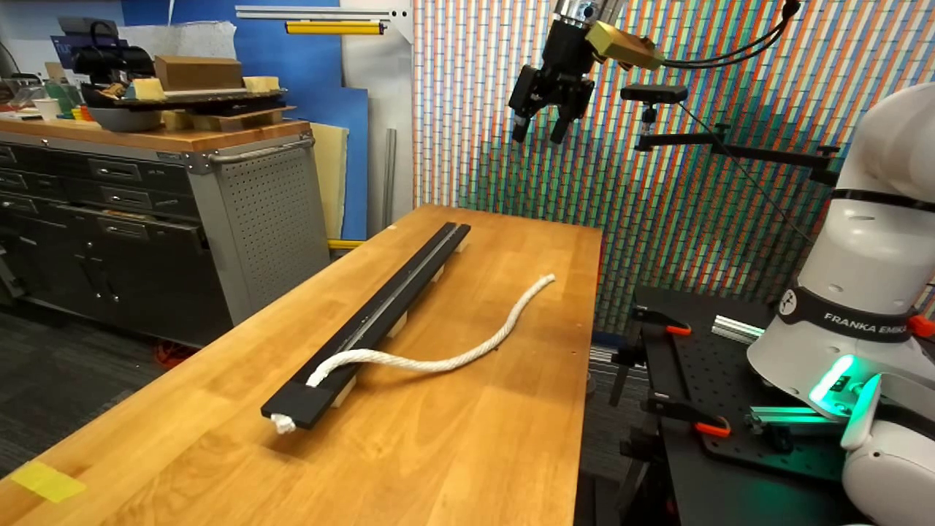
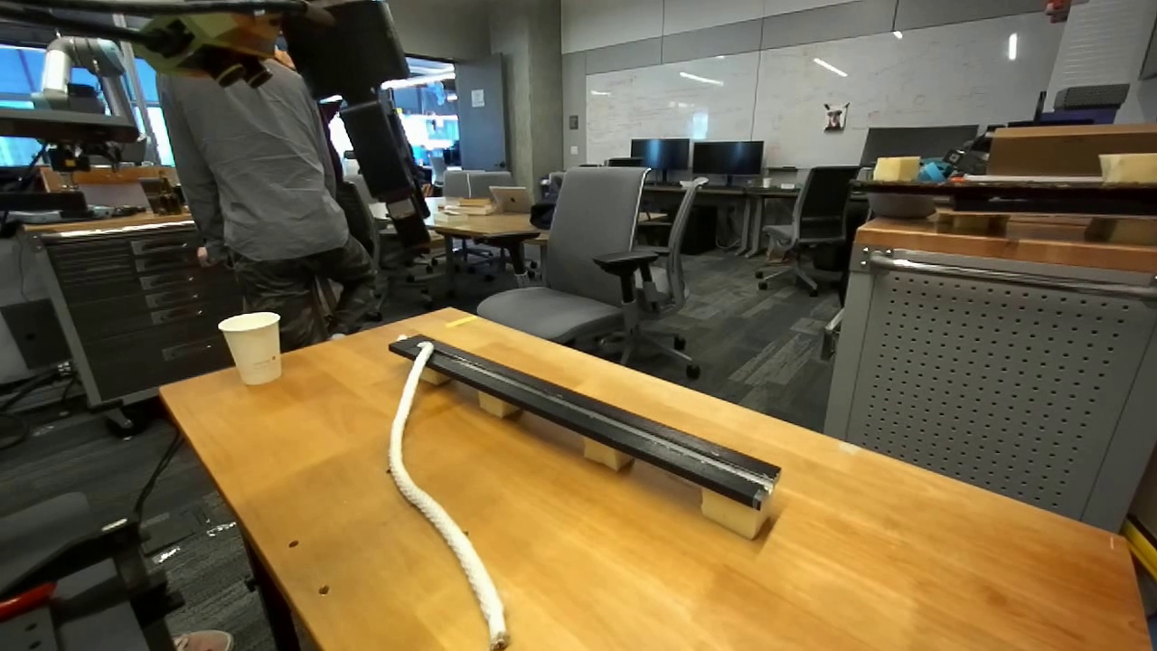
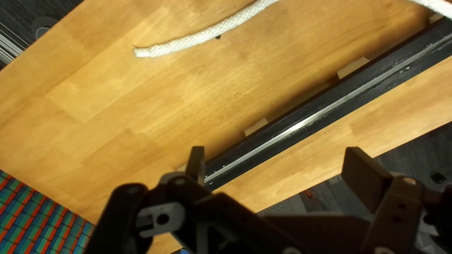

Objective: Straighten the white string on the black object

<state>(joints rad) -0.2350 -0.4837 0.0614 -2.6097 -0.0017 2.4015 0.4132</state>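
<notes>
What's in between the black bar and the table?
Pale blocks, spaced apart, sit under the black bar, on the table. Both exterior views show them.

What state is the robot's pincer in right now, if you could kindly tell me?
Pincer: open, holding nothing; the white string lies apart from it.

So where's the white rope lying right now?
In an exterior view, the white rope starts on top of the black bar, by its near end, and curves off to the right across the wooden table.
</notes>
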